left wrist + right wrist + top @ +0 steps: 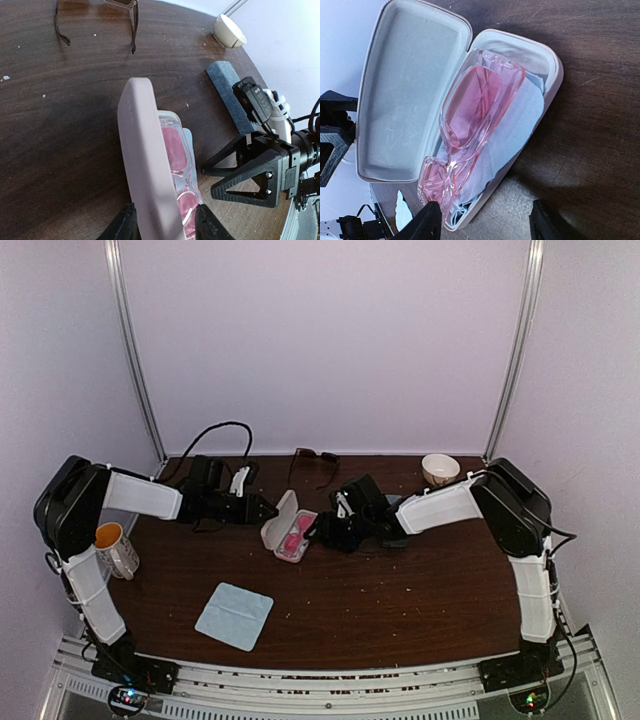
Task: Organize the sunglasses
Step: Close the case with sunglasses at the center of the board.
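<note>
A pink oblong case (288, 525) lies open mid-table with its lid (405, 90) upright. Translucent pink sunglasses (470, 110) rest folded in its base on a light-blue cloth (520, 125). My left gripper (166, 225) is at the outer side of the lid (145, 150), both fingers outside it; its jaws stand apart. My right gripper (485, 225) is open on the case's other side, one finger by the sunglasses' end and one over bare table. A second pair of sunglasses (315, 460), with dark lenses, lies unfolded at the back edge.
A grey-blue case (230, 95) lies closed under the right arm. A white bowl (440, 469) sits at the back right, and a mug (115, 545) at the left edge. A light-blue cloth (234, 615) lies flat near the front. A black cable loops at the back left.
</note>
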Robot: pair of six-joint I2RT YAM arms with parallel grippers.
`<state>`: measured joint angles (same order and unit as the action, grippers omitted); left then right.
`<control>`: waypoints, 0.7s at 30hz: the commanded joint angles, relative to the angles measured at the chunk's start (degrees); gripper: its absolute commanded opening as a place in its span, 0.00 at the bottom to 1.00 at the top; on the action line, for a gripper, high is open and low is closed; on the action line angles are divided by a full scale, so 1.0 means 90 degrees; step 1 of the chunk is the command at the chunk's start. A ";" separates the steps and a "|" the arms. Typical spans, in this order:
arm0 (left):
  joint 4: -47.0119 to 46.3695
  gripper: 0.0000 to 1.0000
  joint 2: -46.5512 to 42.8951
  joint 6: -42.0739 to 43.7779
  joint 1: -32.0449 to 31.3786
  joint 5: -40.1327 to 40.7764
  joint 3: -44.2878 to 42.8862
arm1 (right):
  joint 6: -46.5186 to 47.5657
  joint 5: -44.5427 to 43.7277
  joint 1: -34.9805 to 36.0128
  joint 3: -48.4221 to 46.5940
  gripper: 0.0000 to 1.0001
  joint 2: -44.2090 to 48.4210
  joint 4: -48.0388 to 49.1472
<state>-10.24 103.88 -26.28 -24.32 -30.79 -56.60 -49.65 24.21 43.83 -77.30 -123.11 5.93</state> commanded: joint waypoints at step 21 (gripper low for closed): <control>-0.0875 0.24 0.0575 -0.0402 -0.0183 -0.0481 -0.0119 | -0.0030 0.0055 -0.0036 -0.0406 0.34 -0.0370 -0.0044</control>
<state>-16.23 107.92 -29.50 -25.12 -33.69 -56.71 -49.91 24.51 43.83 -79.50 -125.51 5.67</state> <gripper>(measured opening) 0.243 0.353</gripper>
